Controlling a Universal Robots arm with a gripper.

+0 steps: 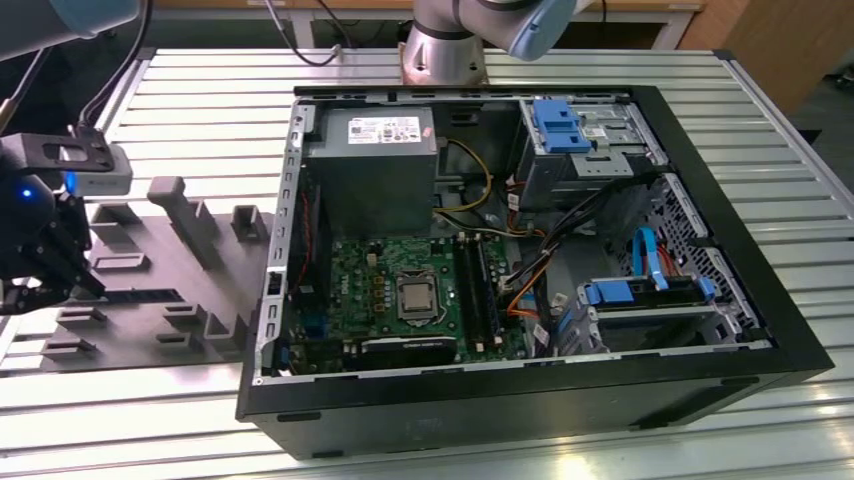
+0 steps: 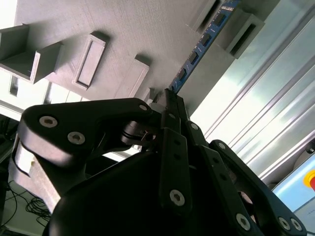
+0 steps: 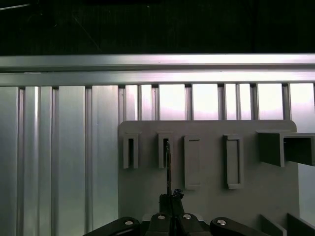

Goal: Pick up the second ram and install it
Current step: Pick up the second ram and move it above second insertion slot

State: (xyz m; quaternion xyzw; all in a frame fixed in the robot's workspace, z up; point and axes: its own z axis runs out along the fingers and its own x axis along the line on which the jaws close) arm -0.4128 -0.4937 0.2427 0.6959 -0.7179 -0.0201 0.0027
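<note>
Second wrist view | gripper point(image 2: 167, 97) jaws pinch one end of the second ram point(image 2: 197, 54) | long axis runs straight out from the fingertips | far end above a grey holder point(image 2: 123, 29) slot

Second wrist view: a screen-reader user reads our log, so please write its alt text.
The gripper is shut on the near end of the second ram, a thin strip with a row of dark chips, held on edge above a light grey fixture on a ribbed metal table.
</note>
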